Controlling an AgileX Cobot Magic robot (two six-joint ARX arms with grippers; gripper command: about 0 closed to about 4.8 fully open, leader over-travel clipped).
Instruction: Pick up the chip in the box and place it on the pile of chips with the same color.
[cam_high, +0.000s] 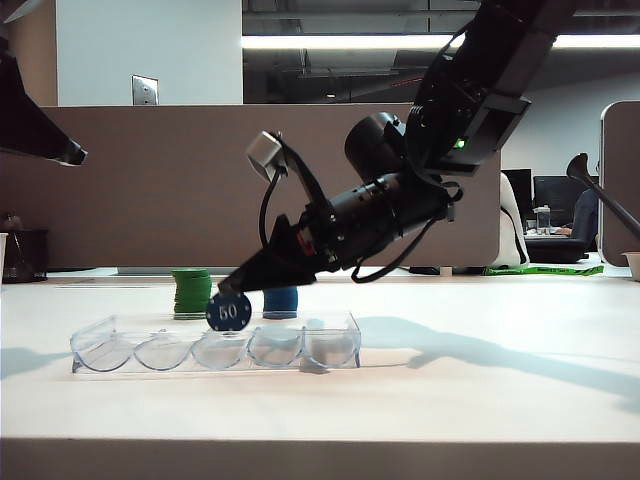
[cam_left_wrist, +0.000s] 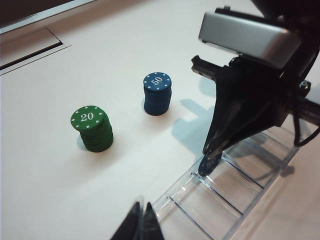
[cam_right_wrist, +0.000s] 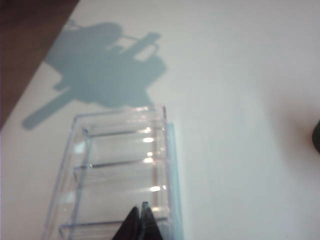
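The chip (cam_high: 229, 312) stands on edge above the middle slots of the box (cam_high: 215, 350), at its rear wall, pinched between the fingers of the right gripper (cam_high: 232, 290), which are closed on it. In the exterior view the pile of chips (cam_high: 281, 302) stands just behind the box, right of the chip; the green stack (cam_high: 191, 293) stands to its left, apart from it. Open desk (cam_high: 480, 380) surrounds the box. The left gripper (cam_left_wrist: 141, 220) hangs high over the desk, away from the box, fingers closed together, holding nothing.
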